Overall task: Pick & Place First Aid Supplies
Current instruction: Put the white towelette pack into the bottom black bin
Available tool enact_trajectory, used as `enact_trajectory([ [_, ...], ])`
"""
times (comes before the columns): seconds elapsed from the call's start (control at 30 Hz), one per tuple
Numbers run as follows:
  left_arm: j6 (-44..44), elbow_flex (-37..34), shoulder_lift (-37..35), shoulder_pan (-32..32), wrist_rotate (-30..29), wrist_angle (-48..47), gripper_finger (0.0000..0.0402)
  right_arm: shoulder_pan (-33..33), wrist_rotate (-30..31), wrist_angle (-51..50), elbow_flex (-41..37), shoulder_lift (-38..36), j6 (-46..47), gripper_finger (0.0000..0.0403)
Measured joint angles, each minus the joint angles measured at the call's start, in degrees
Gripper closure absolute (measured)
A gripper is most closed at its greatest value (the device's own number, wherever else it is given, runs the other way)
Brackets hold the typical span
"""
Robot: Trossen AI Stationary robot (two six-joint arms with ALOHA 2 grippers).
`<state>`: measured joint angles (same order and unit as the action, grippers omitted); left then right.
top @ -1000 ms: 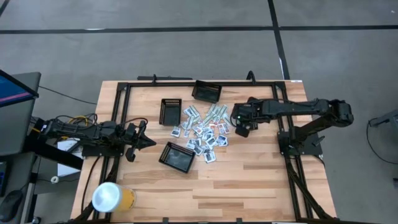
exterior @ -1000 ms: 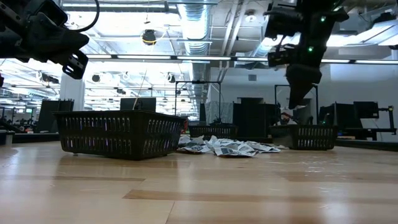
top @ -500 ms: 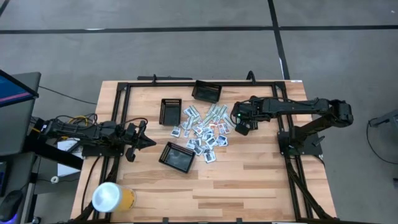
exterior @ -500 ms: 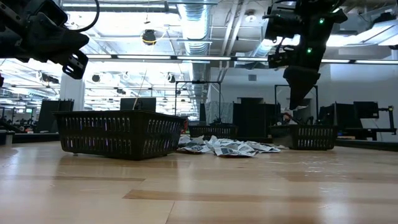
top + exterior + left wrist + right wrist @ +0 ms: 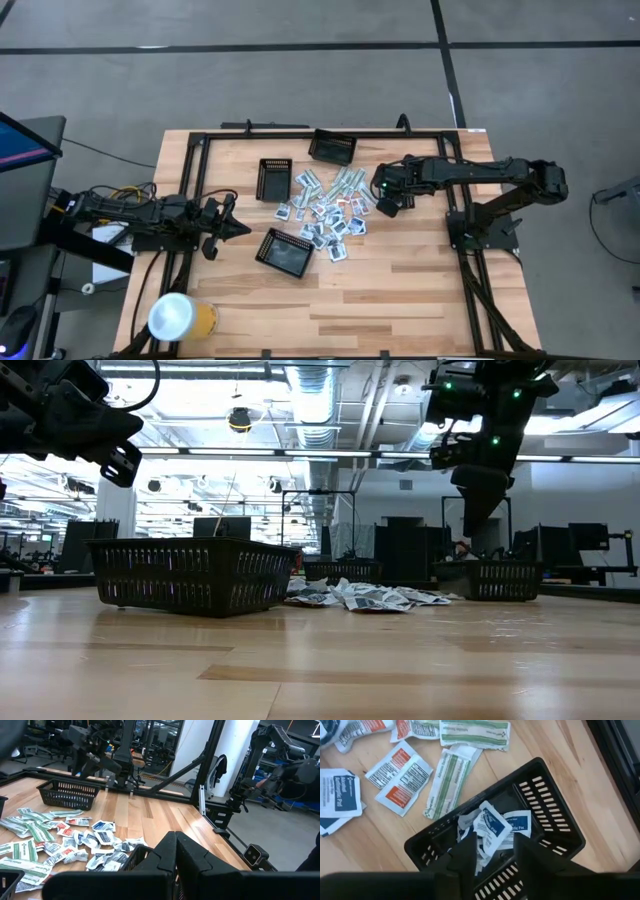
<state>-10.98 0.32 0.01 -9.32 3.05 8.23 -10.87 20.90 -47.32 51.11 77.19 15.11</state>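
Right pincer [image 5: 490, 851] hung above a small black mesh tray [image 5: 555, 815], fingers parted, gripping nothing. A blue-marked sachet [image 5: 491, 827] sat right in the gap between the fingers in the wrist view; whether it was loose in the air or already lying among the few sachets in the tray could not be told. In the high view the same pincer [image 5: 388, 203] stood at the right edge of the packet pile, and the tray under it was hidden by the arm.

Left pincer [image 5: 240, 229] was clenched, empty, held off the worktop [image 5: 400, 290] at the left side, well apart from the pile. In its wrist view the two fingers [image 5: 170, 854] met tip to tip.

First aid supplies [image 5: 328, 208]: loose heap of white sachets and green-white strips at mid worktop, between three other black mesh trays [image 5: 284, 252]. The right wrist view showed red-marked sachets [image 5: 400, 777] and a green strip [image 5: 447, 782] on the wood just beside the tray.

Low view: pile [image 5: 365, 598] seen only as a thin band behind the near tray [image 5: 190, 575]; single packets were not distinguishable. The right pincer's tip [image 5: 478, 500] was a dark outline, gap not readable there.
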Motion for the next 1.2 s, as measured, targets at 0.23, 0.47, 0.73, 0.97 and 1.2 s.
enact_trajectory([
  [0.23,0.0,0.0,0.0,0.0,0.0,0.0,0.0394,3.8,-2.0,8.0,0.0,0.0,-1.1,0.0259],
  [0.47,0.0,0.0,0.0,0.0,0.0,0.0,0.0394,10.9,-10.5,25.0,0.1,1.2,-10.3,0.0272],
  [0.73,0.0,0.0,0.0,0.0,0.0,0.0,0.0394,17.7,-14.0,33.3,0.0,11.3,-15.2,0.0281],
  [0.97,0.0,0.0,0.0,0.0,0.0,0.1,0.0394,23.3,-14.0,35.5,0.0,20.2,-15.2,0.0282],
  [1.2,0.0,0.0,0.0,0.0,0.0,0.4,0.0394,26.0,-13.7,39.5,0.0,22.6,-15.2,0.0282],
])
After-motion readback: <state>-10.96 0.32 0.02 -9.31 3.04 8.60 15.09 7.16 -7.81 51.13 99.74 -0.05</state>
